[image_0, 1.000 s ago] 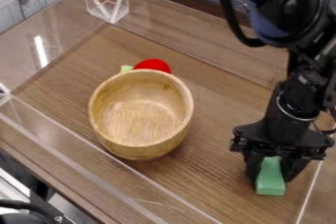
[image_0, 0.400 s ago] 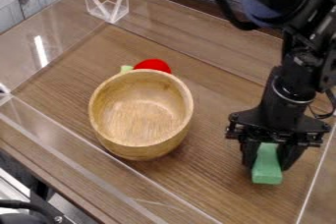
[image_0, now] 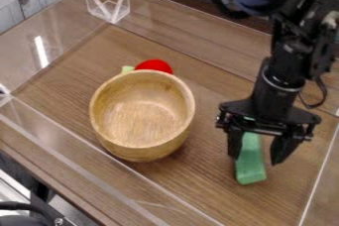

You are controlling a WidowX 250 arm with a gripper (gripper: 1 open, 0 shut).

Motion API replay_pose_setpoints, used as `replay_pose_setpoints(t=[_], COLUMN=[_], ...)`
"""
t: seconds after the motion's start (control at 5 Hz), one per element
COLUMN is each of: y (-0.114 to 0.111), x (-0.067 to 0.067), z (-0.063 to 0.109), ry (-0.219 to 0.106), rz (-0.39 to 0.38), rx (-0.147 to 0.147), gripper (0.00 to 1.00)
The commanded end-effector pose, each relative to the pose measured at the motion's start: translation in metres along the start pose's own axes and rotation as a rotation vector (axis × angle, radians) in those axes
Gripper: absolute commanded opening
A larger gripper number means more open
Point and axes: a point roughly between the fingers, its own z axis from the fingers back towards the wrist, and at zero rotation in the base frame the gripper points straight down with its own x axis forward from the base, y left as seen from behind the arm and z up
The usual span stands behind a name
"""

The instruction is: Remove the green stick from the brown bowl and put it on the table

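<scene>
The green stick [image_0: 251, 161] lies on the table [image_0: 199, 52] at the right, well clear of the brown bowl [image_0: 139, 149]. My gripper [image_0: 260, 153] hangs straight over the stick, open, with one finger on each side and a gap between only the right finger and the stick. The bowl stands left of centre with nothing inside.
A small red round object [image_0: 155, 67] sits just behind the bowl, with a bit of green [image_0: 127, 69] beside it. Clear acrylic walls [image_0: 54, 141] border the table. A clear stand [image_0: 109, 4] is at the back left. The right wall runs close to the stick.
The gripper went from shut on the green stick to open. Arm and stick shifted slightly left, and the stick now rests on the table.
</scene>
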Motion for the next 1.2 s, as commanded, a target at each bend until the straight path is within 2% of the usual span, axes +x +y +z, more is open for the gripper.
replay_pose_setpoints(t=[0.0, 0.2, 0.4, 0.6, 0.8, 1.0], y=[-0.004, -0.006, -0.008, -0.007, 0.011, 0.034], x=[0.010, 0.010, 0.011, 0.013, 0.028, 0.044], z=[0.017, 0.025, 0.033, 0.052, 0.072, 0.085], ry=[-0.058, -0.053, -0.050, -0.050, -0.076, -0.099], rz=[-0.035, -0.036, -0.035, -0.037, -0.005, 0.025], rx=[-0.066, -0.069, -0.074, -0.102, -0.152, -0.205], gripper=[0.00, 1.00, 1.00, 1.00, 1.00, 1.00])
